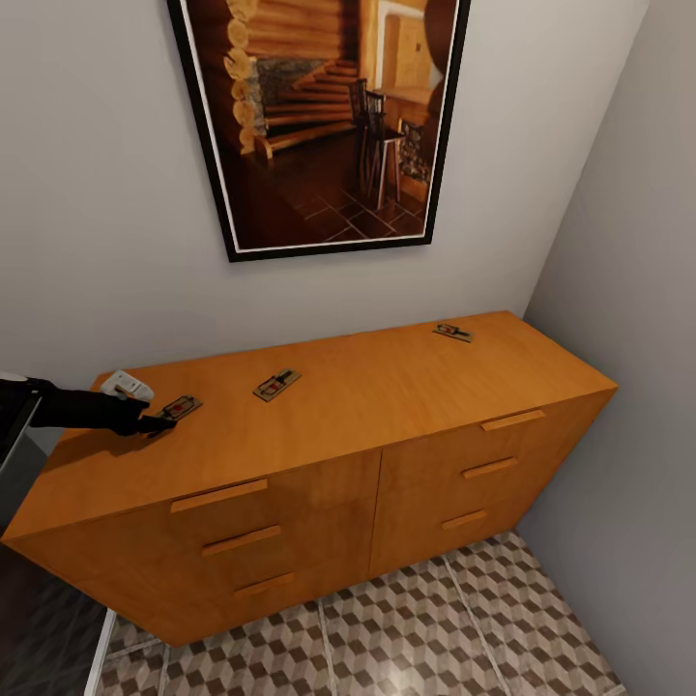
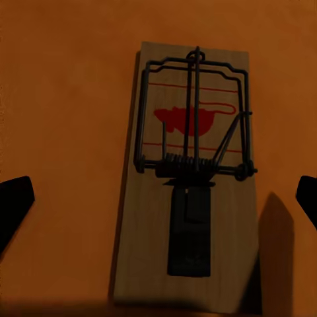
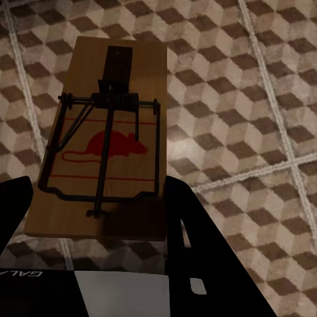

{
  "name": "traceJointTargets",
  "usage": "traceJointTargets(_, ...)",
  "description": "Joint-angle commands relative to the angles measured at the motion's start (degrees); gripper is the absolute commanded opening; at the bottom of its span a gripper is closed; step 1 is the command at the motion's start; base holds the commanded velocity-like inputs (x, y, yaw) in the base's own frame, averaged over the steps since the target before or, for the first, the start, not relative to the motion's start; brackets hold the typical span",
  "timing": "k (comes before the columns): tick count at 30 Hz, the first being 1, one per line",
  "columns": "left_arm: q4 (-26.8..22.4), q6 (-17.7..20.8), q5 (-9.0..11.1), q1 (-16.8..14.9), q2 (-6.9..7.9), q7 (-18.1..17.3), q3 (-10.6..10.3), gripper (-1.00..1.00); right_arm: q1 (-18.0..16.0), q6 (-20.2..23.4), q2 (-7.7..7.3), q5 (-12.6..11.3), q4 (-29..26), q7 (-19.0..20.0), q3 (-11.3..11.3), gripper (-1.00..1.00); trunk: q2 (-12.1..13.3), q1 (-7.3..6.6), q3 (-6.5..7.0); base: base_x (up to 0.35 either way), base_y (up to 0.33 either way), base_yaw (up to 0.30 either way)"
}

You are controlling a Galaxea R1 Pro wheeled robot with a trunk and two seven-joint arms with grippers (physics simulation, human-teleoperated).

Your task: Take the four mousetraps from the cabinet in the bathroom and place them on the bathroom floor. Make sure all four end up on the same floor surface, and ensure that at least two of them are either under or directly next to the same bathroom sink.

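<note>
The orange-brown cabinet point(image 1: 319, 435) has three mousetraps on its top: one at the left point(image 1: 181, 408), one in the middle point(image 1: 276, 385) and one at the far right point(image 1: 452, 333). My left gripper point(image 1: 159, 422) is down at the left mousetrap point(image 2: 188, 172). It is open, and its dark fingertips point(image 2: 13, 205) stand wide on either side of the board. My right gripper point(image 3: 98, 188) is shut on another mousetrap point(image 3: 105, 132), its fingers against the board's long edges. That mousetrap hangs above the cube-patterned bathroom floor point(image 3: 251, 99).
A large framed picture point(image 1: 319, 116) hangs on the wall above the cabinet. A grey side wall point(image 1: 628, 290) closes in at the right. Patterned floor point(image 1: 435, 628) runs along the cabinet's front. Something dark point(image 1: 14, 454) stands at the left edge.
</note>
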Motion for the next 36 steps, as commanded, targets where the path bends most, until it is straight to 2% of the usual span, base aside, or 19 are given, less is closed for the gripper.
traceJointTargets(1,1.39,0.54,-0.59,0.01,-0.06,-0.35,-3.42,1.00,-0.04,-0.20,0.00,-0.50,0.06,0.15,0.41,-1.00,-0.02,0.01,-0.06,0.000,0.000,0.000)
traceJointTargets(33,1.94,0.52,-1.07,0.01,-0.34,-0.35,-3.98,1.00,-0.04,-0.20,0.00,-0.51,0.06,0.09,0.41,-1.00,-0.02,0.01,-0.06,0.000,0.000,0.000)
traceJointTargets(34,1.95,0.53,-1.07,0.01,-0.33,-0.35,-4.01,-1.00,-0.04,-0.20,0.00,-0.51,0.06,0.08,0.41,-1.00,-0.02,0.01,-0.06,0.000,0.000,0.000)
traceJointTargets(36,1.95,0.51,-1.07,0.01,-0.37,-0.35,-4.10,-1.00,-0.04,-0.20,-0.01,-0.51,0.06,0.07,0.41,-1.00,-0.02,0.01,-0.06,0.000,0.000,0.000)
